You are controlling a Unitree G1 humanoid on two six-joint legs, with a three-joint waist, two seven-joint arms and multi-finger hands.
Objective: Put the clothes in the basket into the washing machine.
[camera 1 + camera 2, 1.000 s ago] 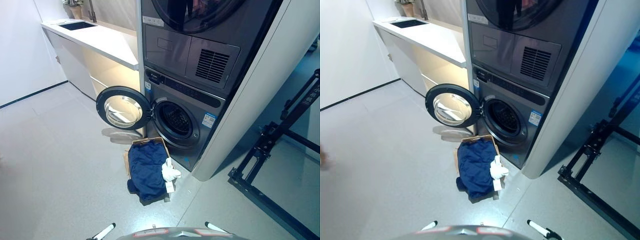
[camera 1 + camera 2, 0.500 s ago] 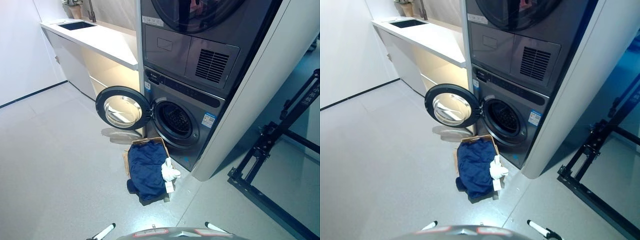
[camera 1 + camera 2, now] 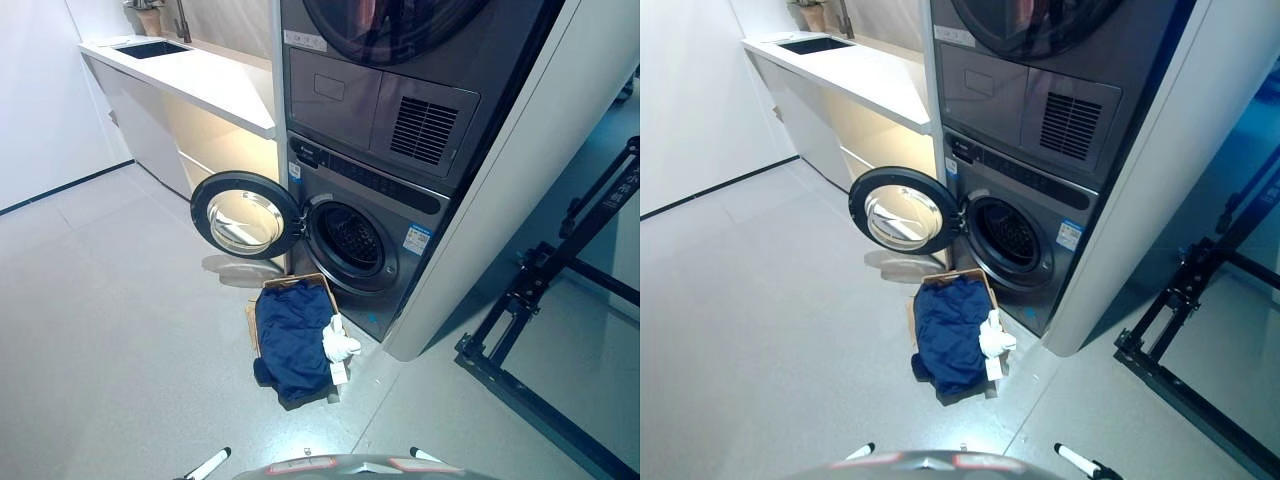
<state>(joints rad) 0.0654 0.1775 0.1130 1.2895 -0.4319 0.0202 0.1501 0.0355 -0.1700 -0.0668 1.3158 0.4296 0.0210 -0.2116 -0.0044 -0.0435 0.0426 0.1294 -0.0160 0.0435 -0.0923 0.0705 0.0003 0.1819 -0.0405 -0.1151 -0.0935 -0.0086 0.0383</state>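
A brown basket stands on the floor right in front of the lower washing machine. A dark blue garment fills the basket and spills over its near end. A small white cloth lies on the basket's right edge. The machine's round door is swung open to the left, and the dark drum opening is exposed just above the basket's far end. A second machine is stacked on top. The fingers of both my hands show at the bottom edge of both eye views.
A white counter with a sink runs along the wall at the left, beside the open door. A white panel flanks the machines on the right. A black metal frame stands on the floor at the far right.
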